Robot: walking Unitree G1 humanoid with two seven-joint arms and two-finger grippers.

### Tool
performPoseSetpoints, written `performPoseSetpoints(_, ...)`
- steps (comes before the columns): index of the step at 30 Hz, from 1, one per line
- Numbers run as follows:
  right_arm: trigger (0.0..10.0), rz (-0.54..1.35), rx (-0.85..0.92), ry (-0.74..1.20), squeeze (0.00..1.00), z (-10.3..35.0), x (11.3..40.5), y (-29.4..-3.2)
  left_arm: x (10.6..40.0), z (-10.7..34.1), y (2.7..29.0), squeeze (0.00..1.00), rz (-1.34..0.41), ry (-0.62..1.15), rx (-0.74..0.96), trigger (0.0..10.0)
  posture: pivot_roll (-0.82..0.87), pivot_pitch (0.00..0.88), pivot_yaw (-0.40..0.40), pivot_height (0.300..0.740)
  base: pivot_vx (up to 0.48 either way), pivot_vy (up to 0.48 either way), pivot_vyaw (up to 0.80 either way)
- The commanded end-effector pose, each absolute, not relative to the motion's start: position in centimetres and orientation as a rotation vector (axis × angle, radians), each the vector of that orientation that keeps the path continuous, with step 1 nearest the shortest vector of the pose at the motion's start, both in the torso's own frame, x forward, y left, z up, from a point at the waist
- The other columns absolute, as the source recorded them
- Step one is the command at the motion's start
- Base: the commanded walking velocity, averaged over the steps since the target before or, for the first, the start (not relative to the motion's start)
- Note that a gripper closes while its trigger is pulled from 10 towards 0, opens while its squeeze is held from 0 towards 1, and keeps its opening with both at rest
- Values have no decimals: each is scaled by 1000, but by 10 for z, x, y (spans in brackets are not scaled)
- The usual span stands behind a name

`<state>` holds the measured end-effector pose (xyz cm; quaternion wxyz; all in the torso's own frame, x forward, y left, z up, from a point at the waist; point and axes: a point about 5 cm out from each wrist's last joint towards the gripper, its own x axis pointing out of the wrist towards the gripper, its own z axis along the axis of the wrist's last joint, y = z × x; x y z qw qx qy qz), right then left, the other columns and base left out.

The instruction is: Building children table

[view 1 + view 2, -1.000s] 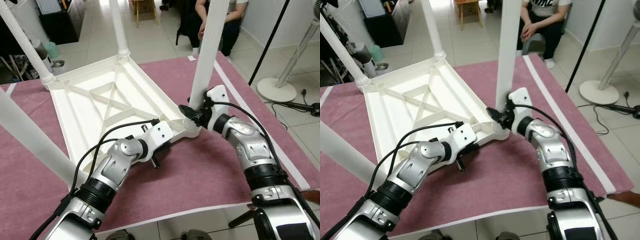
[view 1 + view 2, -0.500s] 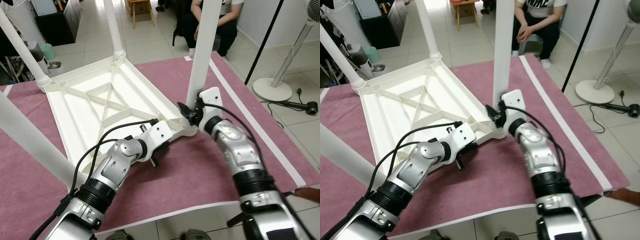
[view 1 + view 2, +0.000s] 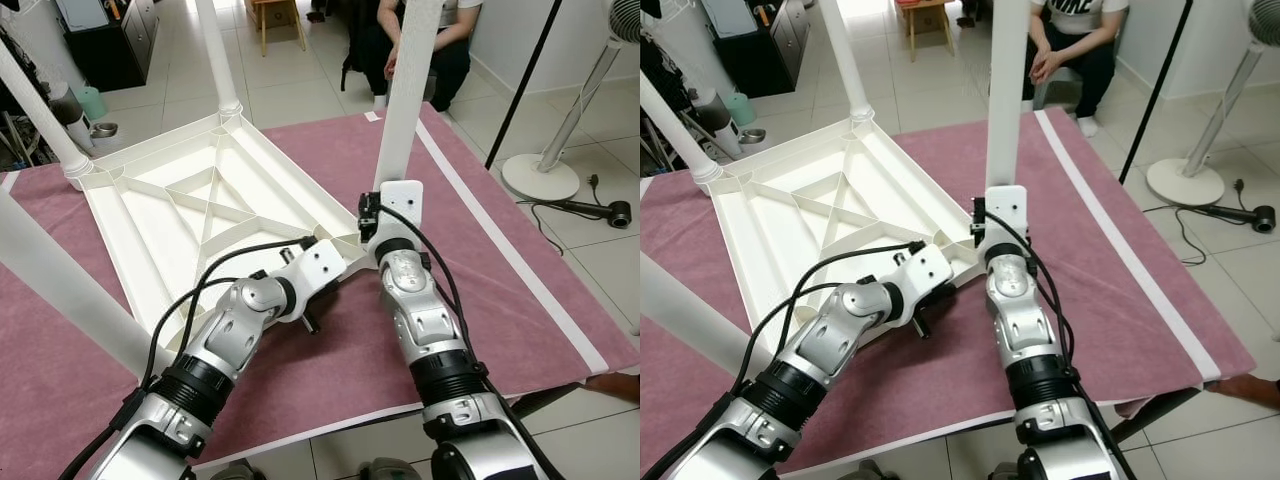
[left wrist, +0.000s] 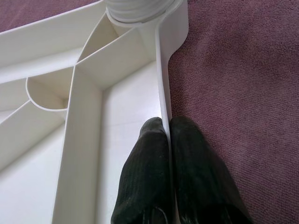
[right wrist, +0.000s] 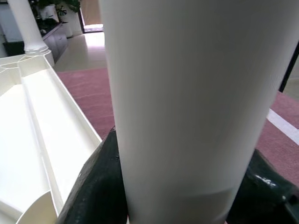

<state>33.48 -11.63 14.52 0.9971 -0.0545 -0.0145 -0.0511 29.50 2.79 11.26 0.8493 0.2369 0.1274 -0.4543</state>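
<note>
**Ana:** White plastic everywhere. The upturned tabletop (image 3: 210, 215) lies on the maroon cloth (image 3: 480, 270), underside up, filling the head views from nine o'clock to centre, with legs already standing at its far corners. Where is the right gripper (image 3: 372, 218) now?

**Ben:** At the corner nearest the robot, about one o'clock from picture centre. Its black fingers (image 5: 93, 182) sit either side of the near leg (image 3: 405, 95), low down by the socket, clamped on it. A second ago the right forearm reached in from four o'clock with the wrist bent over; now it runs nearly straight up from six o'clock, so the wrist has swung round the leg while the grip stayed shut.

**Ana:** And the leg?

**Ben:** Upright in its socket, same place as before. My reading is that the swing is a turn on the leg, screwing or seating it home. That would make this the last leg.

**Ana:** The left gripper (image 4: 167, 140)?

**Ben:** Unchanged. Its two fingers are pressed together on the thin side wall of the tabletop, one inside, one outside, just short of that same socket. It looks to be bracing the top against the twist.

**Ana:** Anything else?

**Ben:** A seated person (image 3: 1070, 40) at twelve o'clock and a fan stand (image 3: 545, 175) at two, both well apart from the work.
</note>
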Motion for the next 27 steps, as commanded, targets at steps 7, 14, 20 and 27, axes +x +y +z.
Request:
performPoseSetpoints(7, 10000, -185, -135, 79, 0, 120, 332, -135, 291, 100, 33, 0, -962, 323, 530, 0, -21, 0, 123, 740, 0, 0, 0)
performPoseSetpoints(14, 10000, -98, -72, 5, 0, 132, 336, -129, 291, 100, 32, 0, -962, 321, 528, 0, -24, 0, 125, 740, 0, 0, 0)
performPoseSetpoints(20, 10000, 113, -47, -96, 0, 152, 335, -124, 290, 100, 32, 0, -963, 322, 525, 0, -24, 0, 120, 740, 0, 0, 0)
performPoseSetpoints(27, 10000, 396, -85, -118, 0, 162, 320, -130, 290, 100, 33, 0, -962, 322, 524, 0, -23, 0, 120, 740, 0, 0, 0)
